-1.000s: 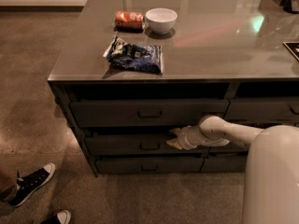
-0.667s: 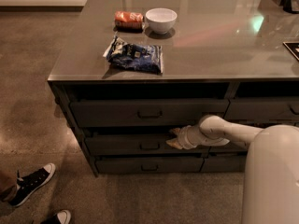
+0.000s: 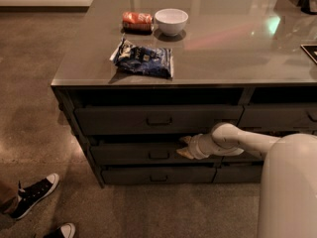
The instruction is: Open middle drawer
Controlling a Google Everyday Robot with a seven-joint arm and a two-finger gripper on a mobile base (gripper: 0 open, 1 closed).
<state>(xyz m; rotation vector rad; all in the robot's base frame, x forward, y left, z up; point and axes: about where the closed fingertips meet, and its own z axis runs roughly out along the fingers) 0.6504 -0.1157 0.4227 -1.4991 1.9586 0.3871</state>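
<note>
- A dark grey counter [image 3: 223, 53] with stacked drawers; the middle drawer [image 3: 129, 154] sits between a taller drawer [image 3: 114, 119] above it and a bottom drawer [image 3: 129, 175] below it.
- The robot's pale gripper [image 3: 182, 147] rests against the middle drawer's front, just right of its small centre pull [image 3: 158, 155]. It is clamped on something, though on what cannot be told.
- Risk: being off to the side of the pull, the gripper may slip off the front, or tug the drawer crooked so it jams.
- Risk: a person's sneakers [image 3: 34, 195] stand on the floor well left of the middle drawer, which could matter if the robot backs up.
- Nothing inside the middle drawer is visible.
- Far above the middle drawer, on the countertop, stands a white bowl [image 3: 171, 20], contents hidden, with a blue snack bag [image 3: 143, 58] and an orange packet [image 3: 137, 20].
</note>
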